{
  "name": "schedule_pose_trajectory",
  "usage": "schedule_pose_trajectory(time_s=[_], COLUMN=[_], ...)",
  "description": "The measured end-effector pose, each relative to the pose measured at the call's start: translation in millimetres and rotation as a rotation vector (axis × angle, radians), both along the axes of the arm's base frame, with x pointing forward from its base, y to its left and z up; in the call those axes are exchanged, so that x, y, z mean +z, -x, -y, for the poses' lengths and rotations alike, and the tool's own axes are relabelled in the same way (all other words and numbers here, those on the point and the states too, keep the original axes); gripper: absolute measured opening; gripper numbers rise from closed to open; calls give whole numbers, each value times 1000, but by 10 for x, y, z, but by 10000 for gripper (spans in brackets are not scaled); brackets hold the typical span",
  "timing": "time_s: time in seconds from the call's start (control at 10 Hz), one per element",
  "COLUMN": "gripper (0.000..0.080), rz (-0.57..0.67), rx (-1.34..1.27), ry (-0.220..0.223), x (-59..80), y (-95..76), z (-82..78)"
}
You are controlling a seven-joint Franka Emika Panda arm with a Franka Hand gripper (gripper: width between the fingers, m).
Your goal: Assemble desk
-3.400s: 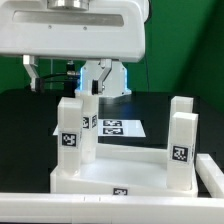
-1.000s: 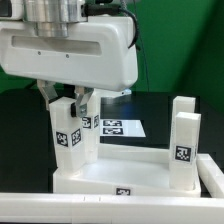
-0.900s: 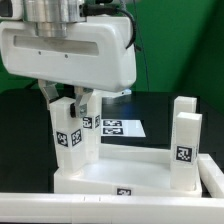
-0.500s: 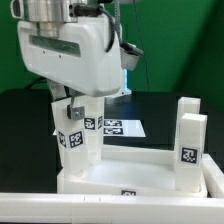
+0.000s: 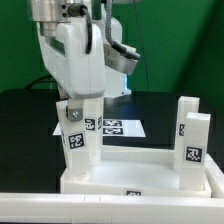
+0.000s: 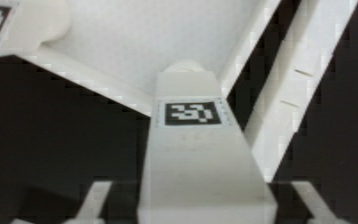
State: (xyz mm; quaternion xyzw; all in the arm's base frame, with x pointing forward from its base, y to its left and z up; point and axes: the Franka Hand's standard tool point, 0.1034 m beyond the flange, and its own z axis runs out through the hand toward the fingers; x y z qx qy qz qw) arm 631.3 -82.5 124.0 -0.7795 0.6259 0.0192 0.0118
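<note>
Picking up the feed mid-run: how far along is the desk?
Done: white square-section legs stand upright at the exterior view's right of the large white rimmed plastic tabletop.
In hand: the gripper clasps the left front leg at its top.
Left: releasing it; whether all legs are fully seated isn't visible.

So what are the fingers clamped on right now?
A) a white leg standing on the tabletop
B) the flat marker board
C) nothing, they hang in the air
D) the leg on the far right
A: both views show the fingers on either side of a white leg that stands upright at a corner of the tabletop.
</note>
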Motion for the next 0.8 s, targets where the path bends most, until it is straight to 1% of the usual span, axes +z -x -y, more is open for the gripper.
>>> schedule_pose_trajectory(time_s=[0.1, 0.3, 0.6, 0.8], gripper=[290, 290, 290, 290], rz=[-2, 0, 31, 52], rx=[-65, -285, -628, -751], ry=[-1, -9, -27, -36], x=[-1, -7, -11, -13], y=[-2, -8, -39, -83], z=[-7, -30, -130, -181])
